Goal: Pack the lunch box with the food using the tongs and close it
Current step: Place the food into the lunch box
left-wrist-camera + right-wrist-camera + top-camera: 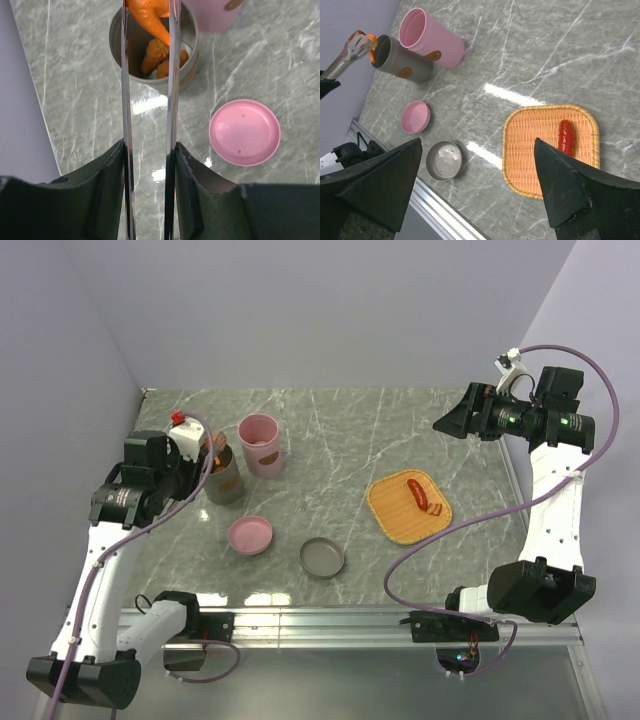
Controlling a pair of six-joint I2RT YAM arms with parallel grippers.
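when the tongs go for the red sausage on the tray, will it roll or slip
Probably apt to roll: the red sausage looks rounded and lies loose on the woven tray. Its shiny skin may slip between the thin smooth tongs. Small, so likely light.

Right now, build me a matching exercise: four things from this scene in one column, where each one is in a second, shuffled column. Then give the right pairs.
Things:
1. red strip
2. orange chunks
3. tongs
4. pink lid

Places:
A. flat on the table, beside the grey lid
B. inside the grey cup
C. on the orange tray
D. clamped in the left pincer

Pairs: 1-C, 2-B, 3-D, 4-A.
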